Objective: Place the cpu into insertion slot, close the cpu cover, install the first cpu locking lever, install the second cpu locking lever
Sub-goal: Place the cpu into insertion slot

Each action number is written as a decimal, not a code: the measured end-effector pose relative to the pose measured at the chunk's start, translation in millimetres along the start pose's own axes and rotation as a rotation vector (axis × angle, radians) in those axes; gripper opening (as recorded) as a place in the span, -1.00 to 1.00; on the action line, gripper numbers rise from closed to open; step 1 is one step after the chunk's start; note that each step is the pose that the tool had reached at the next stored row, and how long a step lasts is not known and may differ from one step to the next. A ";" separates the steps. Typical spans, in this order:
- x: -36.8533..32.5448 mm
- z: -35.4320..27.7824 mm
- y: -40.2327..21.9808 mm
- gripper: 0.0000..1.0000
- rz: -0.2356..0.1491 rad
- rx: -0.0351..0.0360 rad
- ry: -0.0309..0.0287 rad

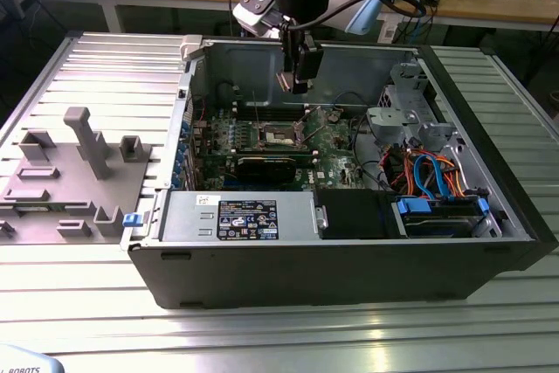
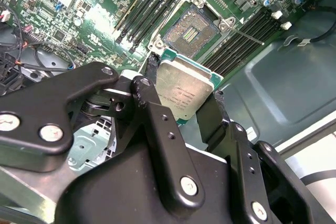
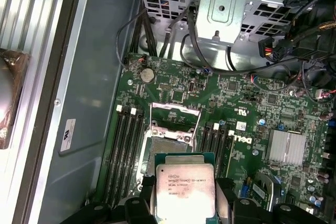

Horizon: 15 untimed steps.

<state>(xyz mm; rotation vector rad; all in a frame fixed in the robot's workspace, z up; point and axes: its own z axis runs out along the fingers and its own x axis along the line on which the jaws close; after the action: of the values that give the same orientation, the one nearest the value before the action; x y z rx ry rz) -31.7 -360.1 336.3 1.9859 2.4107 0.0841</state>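
My gripper point(image 1: 299, 85) hangs inside the open computer case, above the green motherboard point(image 1: 332, 141). It is shut on the cpu point(image 2: 184, 88), a flat square chip with a silver-grey top, and a black finger point(image 2: 153, 74) presses on each side edge. In both wrist views the cpu point(image 3: 184, 188) hovers clear of the insertion slot point(image 3: 169, 142), whose dark centre point(image 2: 191, 32) lies bare. The cpu cover point(image 3: 176, 113) stands tilted up at the slot's right side in the exterior view. A thin lever rod point(image 2: 247, 36) sticks out beside the slot.
Black memory slots point(image 3: 126, 150) flank the socket. A long black card point(image 1: 262, 166) and a silver power supply point(image 1: 240, 216) lie toward the front. A drive cage with blue and orange cables point(image 1: 437, 181) fills the exterior view's right. A grey fixture point(image 1: 79, 172) stands outside the case.
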 end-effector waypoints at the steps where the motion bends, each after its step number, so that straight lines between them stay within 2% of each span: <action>1: 0.0 0.0 0.0 0.08 0.001 0.0000 -0.0001; 15: 0.0 0.0 0.0 0.08 0.017 -0.0003 -0.0009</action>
<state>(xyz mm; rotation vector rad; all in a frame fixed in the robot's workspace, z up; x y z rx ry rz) -31.7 -360.1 336.3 2.0065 2.3930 0.0838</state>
